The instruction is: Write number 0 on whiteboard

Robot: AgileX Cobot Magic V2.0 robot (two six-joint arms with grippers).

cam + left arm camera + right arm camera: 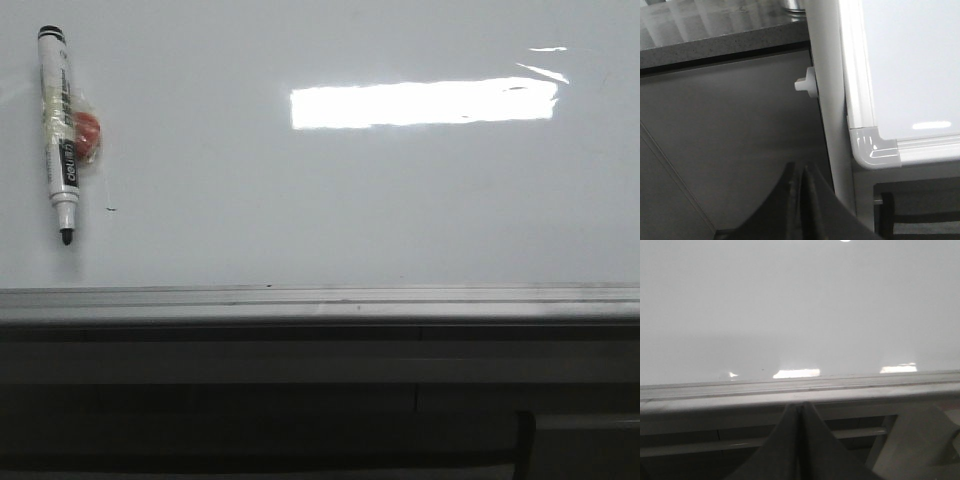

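Observation:
The whiteboard [320, 220] fills the front view, glossy white with a bright glare patch and a grey metal strip [320, 302] along its bottom edge. A black-and-white marker [57, 130] hangs tip down at the board's upper left, fixed with tape and a red blob [88, 136]. No number 0 shows on the board; only a tiny dash mark [110, 209] sits beside the marker. My left gripper [801, 169] is shut and empty below the board's corner [875, 147]. My right gripper [800, 407] is shut and empty, just below the board's bottom strip [800, 390]. Neither gripper shows in the front view.
A white upright post [827, 100] with a small white knob [806, 83] stands beside the board's left edge. A dark grey counter [715, 40] lies behind it. Dark frame bars [320, 400] run below the board's strip.

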